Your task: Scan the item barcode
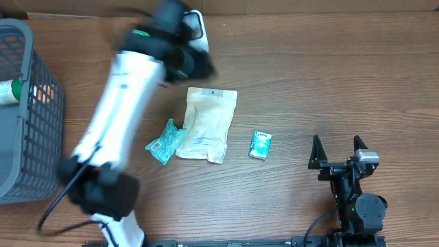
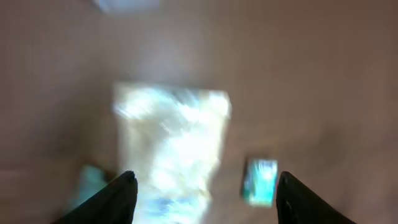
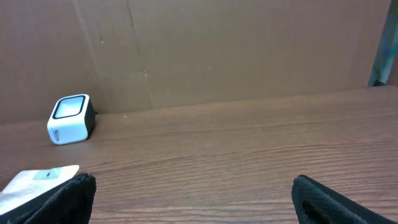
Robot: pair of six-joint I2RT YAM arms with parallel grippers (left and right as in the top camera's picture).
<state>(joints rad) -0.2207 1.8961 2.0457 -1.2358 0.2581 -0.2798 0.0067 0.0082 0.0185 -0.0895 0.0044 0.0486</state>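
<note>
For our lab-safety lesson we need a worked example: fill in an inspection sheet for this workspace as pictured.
Surface: wooden table.
Job's things: white scanner at the back edge; white pouch, teal packet and small packet lying mid-table.
Clutter: grey basket at the left, things inside.
Tools: left tool open above the pouch, view blurred; right tool open, empty.
Cables: black cable near the left arm's base.
Surroundings: brown cardboard wall behind the table.

Checkout-style tabletop [image 1: 309,82], barcode scanner [image 3: 69,118], shopping basket [image 1: 44,137]

Matt wood-grain table [image 1: 329,82]; glossy plastic pouch [image 1: 206,127].
</note>
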